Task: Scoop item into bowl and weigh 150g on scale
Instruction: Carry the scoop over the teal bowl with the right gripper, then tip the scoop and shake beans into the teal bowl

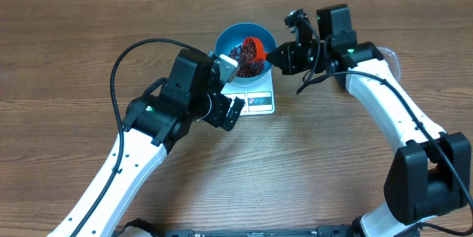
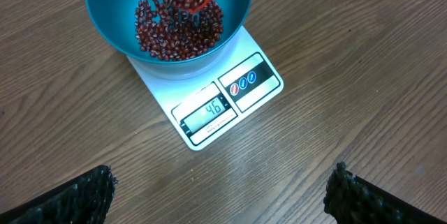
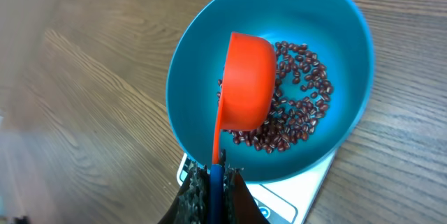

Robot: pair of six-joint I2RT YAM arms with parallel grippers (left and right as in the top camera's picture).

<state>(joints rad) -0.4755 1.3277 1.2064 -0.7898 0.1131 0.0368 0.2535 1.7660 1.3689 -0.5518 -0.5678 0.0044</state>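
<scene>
- Evidently a pour is under way: the scoop (image 3: 248, 77) hangs tipped over the bowl (image 3: 328, 15), with beans (image 3: 304, 105) heaped loosely on the bowl's floor. In the left wrist view, more seem to spill from the scoop's lip.
- The right gripper (image 3: 213, 189) is clamped on the end of the scoop's thin handle. The left gripper (image 2: 222, 175) stands wide apart and empty, hovering just off the display edge of the scale (image 2: 209, 105).
- The bowl sits on the scale, which lies toward the far edge of the table (image 1: 74, 60), about midway along it. The display reads 46, so the target looks well short.
- The beans are likely hard, glossy and quick to roll or bounce. No finger can pick them up, so the scoop has to carry them, and a gentle tilt should keep them inside the rim.
- The scoop looks like light, stiff plastic, and the handle is the only sensible hold.
- The bowl appears smooth and light, so any nudge would probably upset the reading.
</scene>
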